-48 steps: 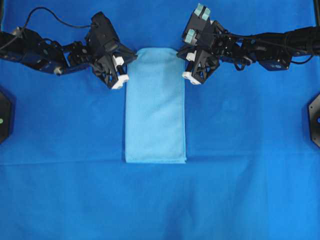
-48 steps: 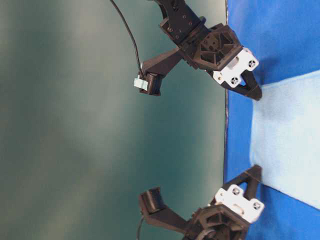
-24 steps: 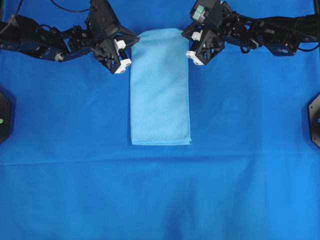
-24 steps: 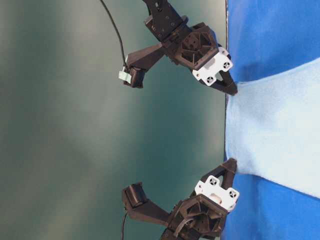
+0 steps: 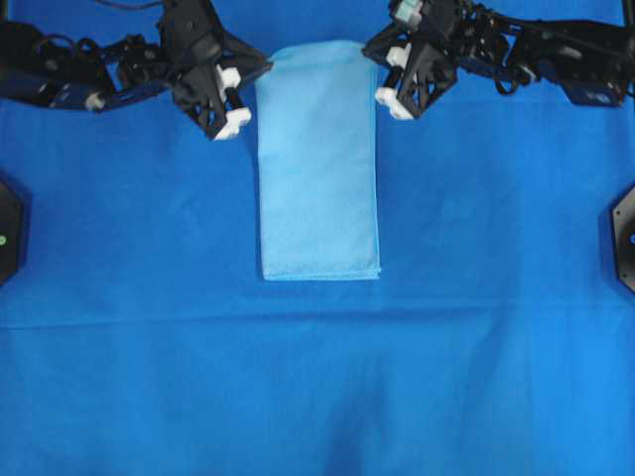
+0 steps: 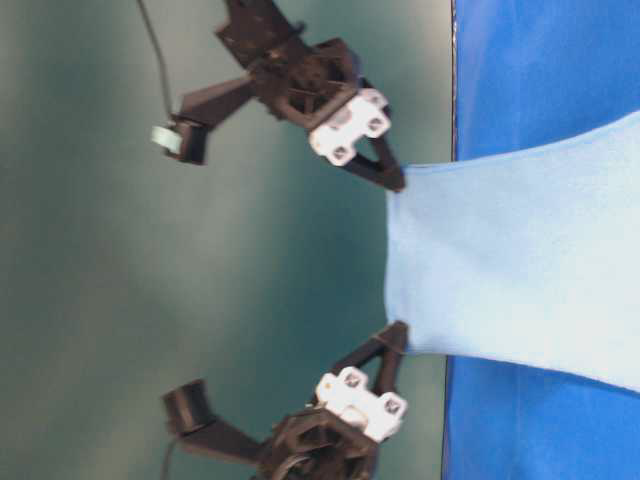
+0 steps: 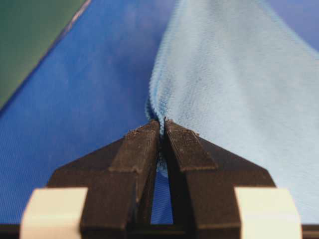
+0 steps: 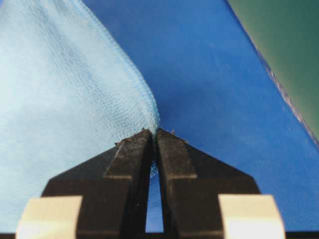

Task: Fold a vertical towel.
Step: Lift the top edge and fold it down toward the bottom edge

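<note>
Towel [image 5: 319, 164] lying lengthwise on blue sheet [image 5: 317, 387], far edge lifted. Left claw [image 5: 260, 67] clamped on far-left corner; right claw [image 5: 373, 48] clamped on far-right corner. No legible writing or labels.

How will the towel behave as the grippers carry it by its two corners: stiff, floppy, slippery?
Probably floppy: the towel hangs from its pinched corners while its near end lies on the sheet. Likely light: the left gripper and right gripper lift it by fingertip pinches. The fine-textured fabric probably grips rather than slips.
</note>
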Motion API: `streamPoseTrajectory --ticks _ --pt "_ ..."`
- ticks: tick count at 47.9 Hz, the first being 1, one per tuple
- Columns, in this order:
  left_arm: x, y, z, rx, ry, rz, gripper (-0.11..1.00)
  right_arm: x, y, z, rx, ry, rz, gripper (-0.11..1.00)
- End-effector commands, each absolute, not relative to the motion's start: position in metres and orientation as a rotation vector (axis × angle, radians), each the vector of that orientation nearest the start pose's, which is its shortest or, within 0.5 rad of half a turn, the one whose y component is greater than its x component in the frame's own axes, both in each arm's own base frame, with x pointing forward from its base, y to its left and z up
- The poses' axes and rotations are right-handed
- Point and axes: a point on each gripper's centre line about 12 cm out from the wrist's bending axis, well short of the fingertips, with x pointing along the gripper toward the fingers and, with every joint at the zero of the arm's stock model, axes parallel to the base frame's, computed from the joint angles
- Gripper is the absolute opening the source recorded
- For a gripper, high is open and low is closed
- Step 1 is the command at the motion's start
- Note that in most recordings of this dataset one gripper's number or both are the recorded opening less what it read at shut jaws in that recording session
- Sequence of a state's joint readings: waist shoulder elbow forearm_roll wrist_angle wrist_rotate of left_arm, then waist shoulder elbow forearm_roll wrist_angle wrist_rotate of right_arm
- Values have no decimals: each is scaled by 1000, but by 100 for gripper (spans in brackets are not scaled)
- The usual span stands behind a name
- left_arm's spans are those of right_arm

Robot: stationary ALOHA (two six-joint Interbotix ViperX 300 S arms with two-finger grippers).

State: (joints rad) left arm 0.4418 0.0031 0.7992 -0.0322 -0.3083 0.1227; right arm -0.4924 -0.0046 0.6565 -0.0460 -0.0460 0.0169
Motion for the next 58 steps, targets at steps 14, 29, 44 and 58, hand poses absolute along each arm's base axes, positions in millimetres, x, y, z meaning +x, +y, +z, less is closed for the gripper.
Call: streamPoseTrajectory --ticks 14,29,44,58 --pt "336 108 200 64 480 277 4 343 -131 215 79 564 -348 4" --pt "334 46 178 66 543 109 4 338 -75 198 57 646 -207 4" --pt "343 8 133 46 623 10 4 338 -44 159 87 708 -140 4" --pt "348 -6 109 7 644 -11 4 344 -26 134 120 727 -107 4"
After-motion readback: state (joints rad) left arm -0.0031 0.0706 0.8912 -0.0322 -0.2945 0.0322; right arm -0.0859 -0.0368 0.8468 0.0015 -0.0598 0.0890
